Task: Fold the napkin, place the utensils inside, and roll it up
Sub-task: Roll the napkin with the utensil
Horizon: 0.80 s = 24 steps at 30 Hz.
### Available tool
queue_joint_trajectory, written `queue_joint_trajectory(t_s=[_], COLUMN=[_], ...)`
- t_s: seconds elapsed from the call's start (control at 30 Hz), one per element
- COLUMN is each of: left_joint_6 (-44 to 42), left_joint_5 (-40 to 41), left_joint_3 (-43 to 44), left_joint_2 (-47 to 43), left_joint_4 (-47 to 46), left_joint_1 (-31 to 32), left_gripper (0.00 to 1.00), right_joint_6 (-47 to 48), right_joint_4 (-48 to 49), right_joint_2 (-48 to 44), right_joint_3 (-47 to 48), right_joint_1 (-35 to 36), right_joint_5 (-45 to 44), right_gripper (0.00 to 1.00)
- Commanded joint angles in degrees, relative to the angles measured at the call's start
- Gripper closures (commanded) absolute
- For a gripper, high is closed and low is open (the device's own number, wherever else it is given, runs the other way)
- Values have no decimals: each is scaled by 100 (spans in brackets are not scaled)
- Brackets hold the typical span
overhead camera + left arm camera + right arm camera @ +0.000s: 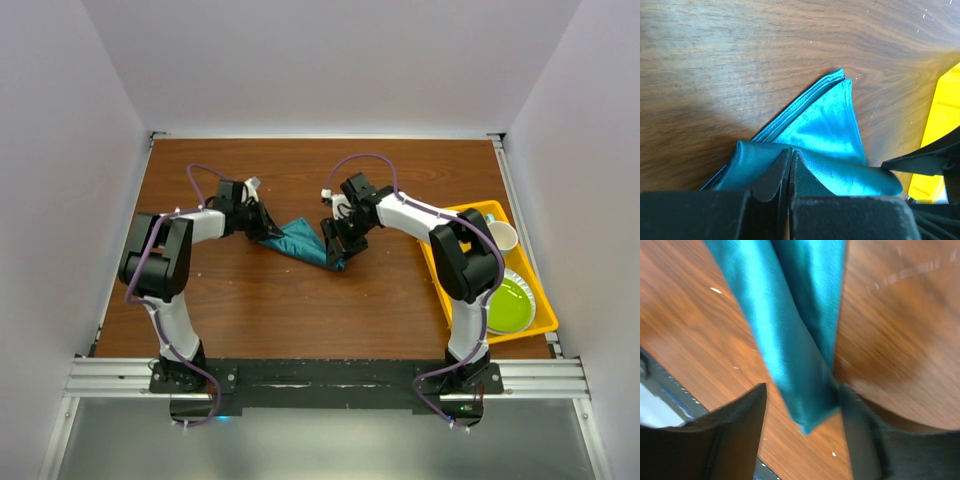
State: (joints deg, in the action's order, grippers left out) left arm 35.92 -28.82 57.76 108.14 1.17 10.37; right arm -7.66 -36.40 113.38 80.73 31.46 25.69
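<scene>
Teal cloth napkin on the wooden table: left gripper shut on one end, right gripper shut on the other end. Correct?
Not quite. The left gripper is shut on the teal cloth napkin, but the right gripper is open. The right wrist view shows its fingers standing apart on either side of the napkin's other end, not clamped on it.

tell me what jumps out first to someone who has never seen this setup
The folded teal napkin lies mid-table, spanning the gap between the two arms. The left claw is pinched shut on one end of it, while the right claw stands open around the other end. At the table's right edge, a bright yellow tray holds a green plate and a white cup.
</scene>
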Motion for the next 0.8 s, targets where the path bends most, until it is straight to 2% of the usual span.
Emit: queue_joint_trajectory(t_s=[0.0, 0.03, 0.17, 0.3, 0.4, 0.47, 0.5, 0.6, 0.73, 0.77], left_joint_6=[-419, -454, -577, -656, -674, -666, -648, -569, -411, -350], left_joint_5=[96, 104, 113, 175, 289, 342, 350, 403, 517, 526], left_joint_3=[227, 262, 534, 877, 1167, 1343, 1387, 1537, 1458, 1406], left_joint_2=[190, 199, 225, 217, 155, 41, -11, -214, -582, -644], left_joint_4=[375, 410, 664, 946, 1157, 1254, 1289, 1395, 1474, 1483], left_joint_1=[-70, -70, -70, -70, -70, -70, -70, -70, -70, -70], left_gripper=[100, 100, 100, 99, 93, 88, 85, 80, 75, 73], right_joint_6=[72, 54, 2, -77, -113, -130, -130, -52, 264, 430], right_joint_4=[63, 81, 124, 134, 55, 37, -15, -191, -385, -394], right_joint_2=[-176, -202, -115, 26, 158, 158, 158, 62, -227, -281], right_joint_3=[-233, -250, -268, -295, -233, -172, -128, 127, 443, 522], right_joint_1=[-44, -44, -44, -44, -35, -35, -35, -35, 35, 105], right_joint_5=[-363, -389, -171, 23, 15, -38, -38, -152, -836, -1021], right_gripper=[50, 59, 68, 69, 69, 65, 58, 47, 28, 26])
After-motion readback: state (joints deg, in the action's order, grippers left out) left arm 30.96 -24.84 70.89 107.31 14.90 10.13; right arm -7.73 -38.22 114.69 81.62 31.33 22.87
